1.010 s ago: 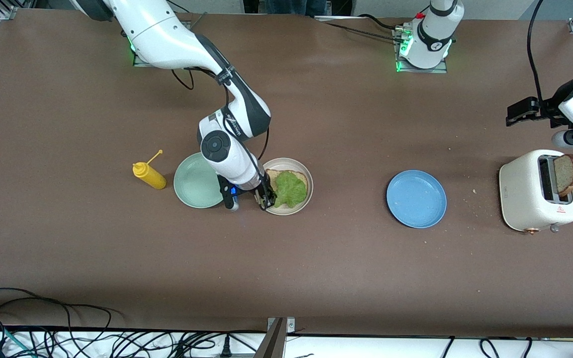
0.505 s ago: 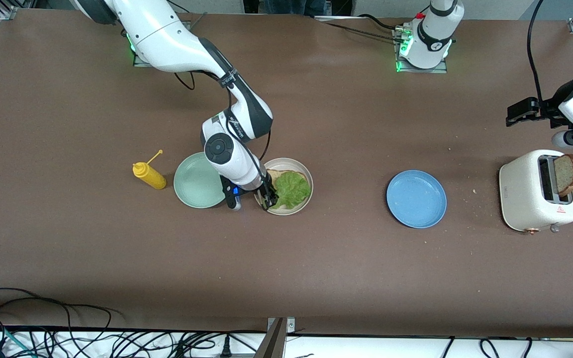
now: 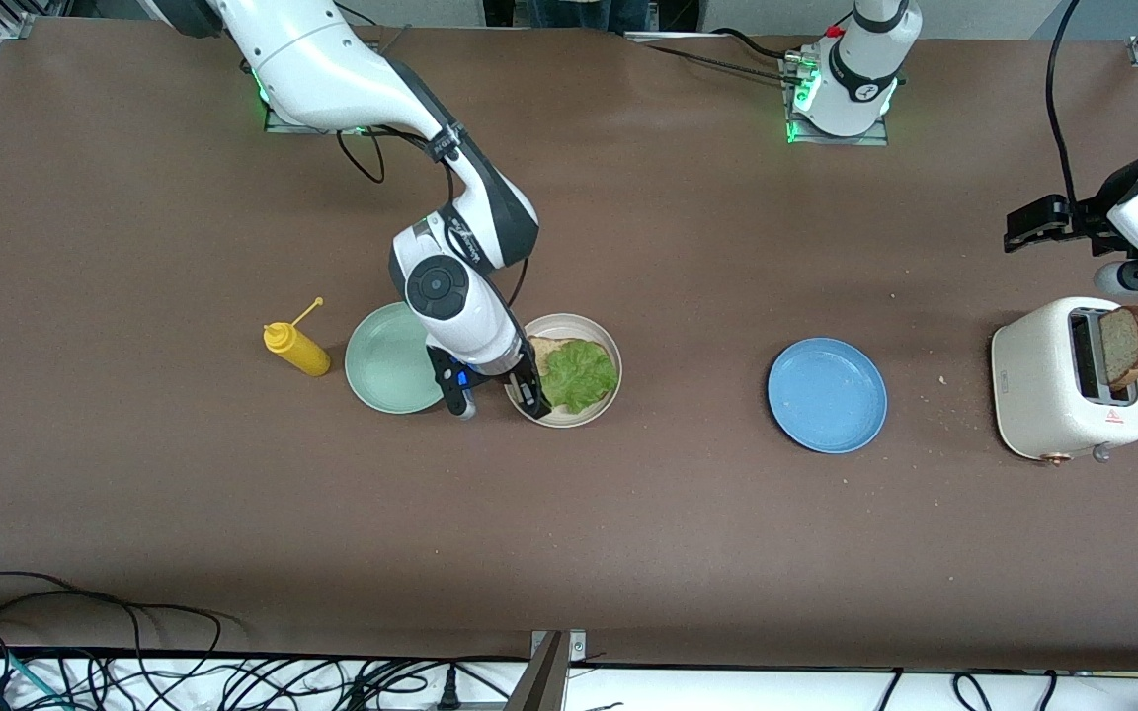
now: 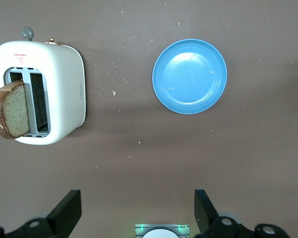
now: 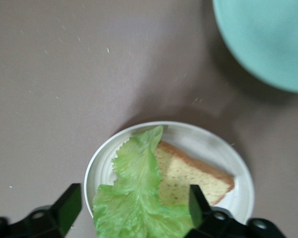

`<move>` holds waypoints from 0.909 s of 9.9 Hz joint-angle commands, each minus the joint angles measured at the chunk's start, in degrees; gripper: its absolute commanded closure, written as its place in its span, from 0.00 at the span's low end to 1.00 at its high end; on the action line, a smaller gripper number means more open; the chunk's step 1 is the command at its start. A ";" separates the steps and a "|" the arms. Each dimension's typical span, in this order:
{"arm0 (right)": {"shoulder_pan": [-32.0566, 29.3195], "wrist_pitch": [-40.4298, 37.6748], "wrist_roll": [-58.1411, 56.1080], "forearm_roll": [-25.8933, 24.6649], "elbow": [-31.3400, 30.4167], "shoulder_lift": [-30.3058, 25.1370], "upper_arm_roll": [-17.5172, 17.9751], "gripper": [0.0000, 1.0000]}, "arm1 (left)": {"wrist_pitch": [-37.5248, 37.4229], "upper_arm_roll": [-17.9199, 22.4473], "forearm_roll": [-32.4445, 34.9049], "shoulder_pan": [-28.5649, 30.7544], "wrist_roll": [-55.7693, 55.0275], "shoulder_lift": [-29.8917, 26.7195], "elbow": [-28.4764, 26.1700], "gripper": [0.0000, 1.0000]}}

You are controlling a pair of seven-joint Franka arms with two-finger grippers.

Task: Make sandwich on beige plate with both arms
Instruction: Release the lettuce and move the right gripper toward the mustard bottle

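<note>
The right pincer (image 3: 533, 397) hangs low over the edge of the beige plate (image 3: 601, 408), at the side nearest the mint green plate (image 3: 386, 360); its fingers (image 5: 67, 208) stand wide apart with nothing between them, the lettuce leaf (image 3: 579, 374) lying loose just below; that leaf sits on a bread slice (image 3: 551, 346), which peeks out at the plate's edge farther from the front camera; in the right wrist view the lettuce (image 5: 136, 193) covers part of the slice (image 5: 188, 178) and the plate's pale rim (image 5: 241, 173) curves around both. No second slice on the plate yet; one more bread slice (image 3: 1127, 345) stands tilted out of a slot of the white toaster (image 3: 1043, 385) at the left arm's end of the bench (image 3: 628, 533). The left pincer (image 4: 138, 210) hovers over the bench near the toaster, fingers (image 4: 69, 210) spread wide and empty; that arm waits. A blue plate (image 3: 827, 395) lies bare between the toaster and the beige plate; a yellow mustard bottle (image 3: 296, 348) lies beside the mint green plate, toward the right arm's end.
</note>
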 commanded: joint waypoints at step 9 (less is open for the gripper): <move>-9.47 -29.51 -57.28 -3.59 -2.88 -14.89 -10.37 0.00 | 0.27 -0.20 -0.20 0.53 -0.08 -0.19 0.10 0.00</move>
